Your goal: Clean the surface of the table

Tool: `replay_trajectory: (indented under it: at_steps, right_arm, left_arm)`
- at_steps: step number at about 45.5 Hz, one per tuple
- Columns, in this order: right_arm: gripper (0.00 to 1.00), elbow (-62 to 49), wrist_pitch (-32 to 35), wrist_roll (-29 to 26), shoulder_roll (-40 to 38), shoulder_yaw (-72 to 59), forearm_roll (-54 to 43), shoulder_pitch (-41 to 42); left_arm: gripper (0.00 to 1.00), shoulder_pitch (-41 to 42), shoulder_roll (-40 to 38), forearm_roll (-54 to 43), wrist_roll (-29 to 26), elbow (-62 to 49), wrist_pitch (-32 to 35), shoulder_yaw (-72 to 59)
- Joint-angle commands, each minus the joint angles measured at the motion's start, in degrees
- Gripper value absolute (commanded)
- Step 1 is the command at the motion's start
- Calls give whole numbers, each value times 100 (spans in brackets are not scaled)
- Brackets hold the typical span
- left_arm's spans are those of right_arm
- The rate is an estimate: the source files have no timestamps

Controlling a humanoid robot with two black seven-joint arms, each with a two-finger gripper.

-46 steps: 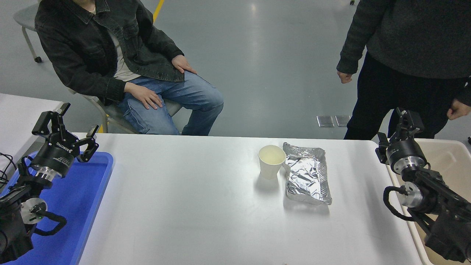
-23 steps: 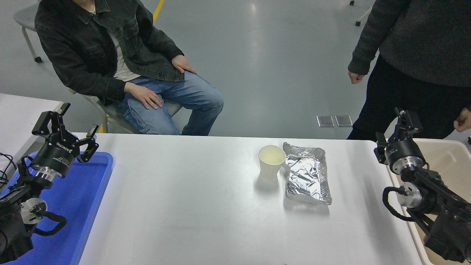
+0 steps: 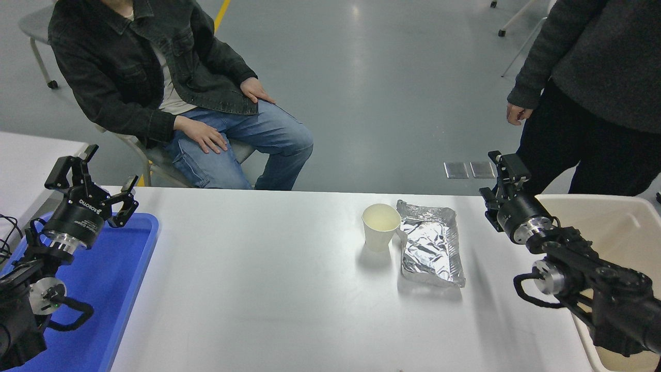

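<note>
Two items on table surface [image 3: 268,289], right pincer [image 3: 500,173] fingers unclear

right gripper [image 3: 500,172]: above the table surface [image 3: 258,289], far right edge
foil pouch [image 3: 431,242]: just left of it
paper cup [image 3: 381,226]: touching the pouch, further left

The worktop [image 3: 268,289] was a wide, matte white rectangle with rounded corners, lying flat, carrying a paper cup [image 3: 381,226] touching a crinkled foil pouch [image 3: 431,242] right of centre.
</note>
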Motion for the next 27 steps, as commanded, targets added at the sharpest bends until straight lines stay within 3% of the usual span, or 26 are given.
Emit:
replay_trajectory:
  at_steps: [1,17,27]
  right_arm:
    - [100,516,-327,-8,-12,-1599,-135,1009]
    - [100,1044,-310,-244,32,-3560,-231,2320]
    - [97,1167,-29,-1614,286,-3675,-952,2364]
  left_arm:
    - [100,0,0,0,0,2,0,-8]
    - [100,9,0,0,0,2,0,1]
    - [100,0,0,0,0,2,0,-8]
